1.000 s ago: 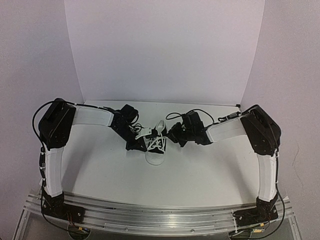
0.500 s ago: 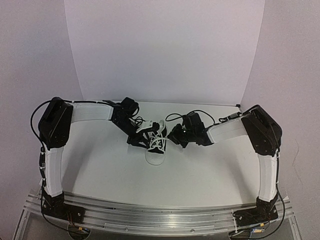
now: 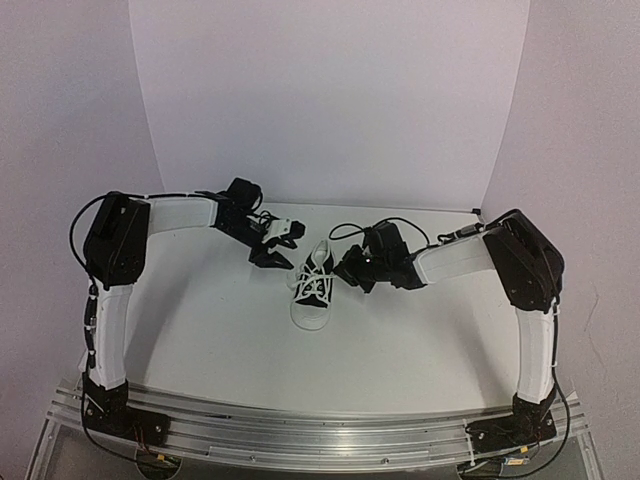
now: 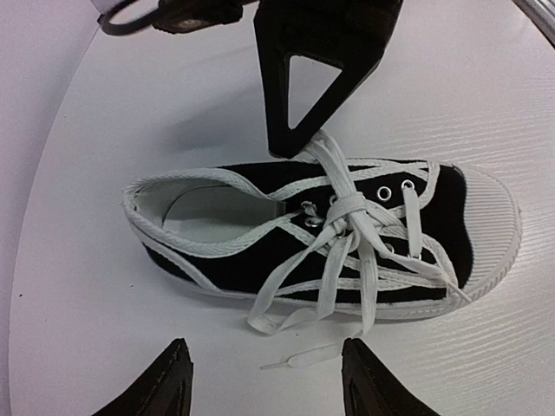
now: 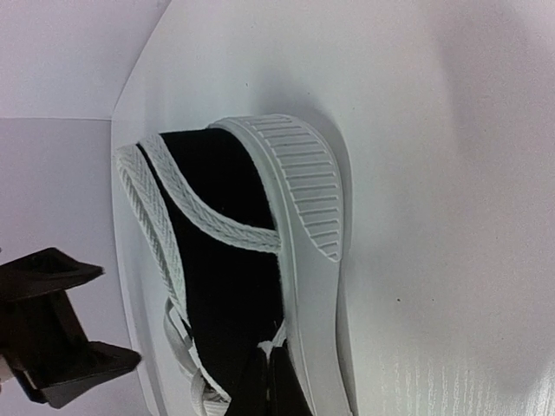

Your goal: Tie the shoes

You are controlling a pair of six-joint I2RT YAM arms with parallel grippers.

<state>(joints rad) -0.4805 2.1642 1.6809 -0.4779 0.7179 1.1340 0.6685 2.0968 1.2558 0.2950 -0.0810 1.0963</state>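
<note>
The shoe [image 3: 311,288] is a small black canvas sneaker standing on the table with its white toe cap toward the near edge. In the left wrist view the shoe [image 4: 260,251] lies toe to the right, and its white laces [image 4: 342,212] are knotted over the eyelets with loops and ends trailing down the side. My left gripper [image 3: 274,250] hangs open left of the shoe, apart from it, with its fingertips [image 4: 173,381] at the bottom and nothing between them. My right gripper [image 3: 347,270] is shut on a lace at the shoe's right side, and its fingers [image 5: 277,386] pinch a white bit by the sole [image 5: 303,182].
A white table [image 3: 200,330] carries the shoe, with a white backdrop [image 3: 330,100] curving round behind it. An aluminium rail [image 3: 320,430] with both arm bases runs along the near edge. A black cable [image 3: 350,232] loops behind the right wrist.
My left gripper has opened, let go of the lace and drawn up and toward the backdrop, away from the shoe. The right gripper has stayed shut in place.
</note>
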